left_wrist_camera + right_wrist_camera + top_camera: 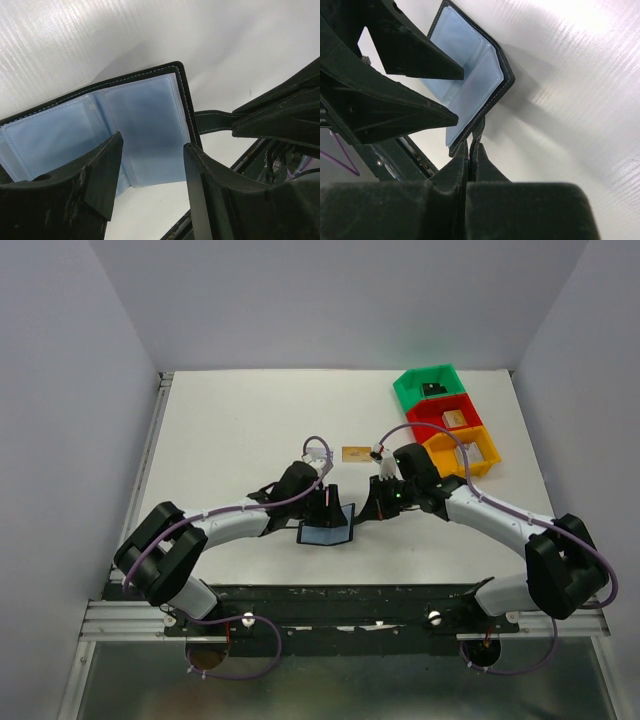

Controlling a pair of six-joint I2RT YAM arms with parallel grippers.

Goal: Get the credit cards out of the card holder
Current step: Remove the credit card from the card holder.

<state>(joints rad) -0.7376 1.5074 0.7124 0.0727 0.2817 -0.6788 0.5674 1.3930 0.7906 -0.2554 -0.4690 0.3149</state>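
The card holder (pixel 326 533) lies open on the white table, its blue-grey pockets (pixel 140 115) facing up. My right gripper (pixel 471 142) is shut on the holder's little strap tab (pixel 479 129) at its right edge (pixel 358 510). Over the pockets my left gripper (pixel 152 142) stands open, its fingers (pixel 435 70) pointing down at the right-hand page, with only pocket and table showing between them. One gold-orange credit card (pixel 354 453) lies flat on the table behind the two grippers. I see no card in the pockets that show.
Green (pixel 430 388), red (pixel 447 418) and orange (pixel 463 450) bins stand in a row at the back right, with small items in them. The two arms meet in the middle of the table, their wrists close together.
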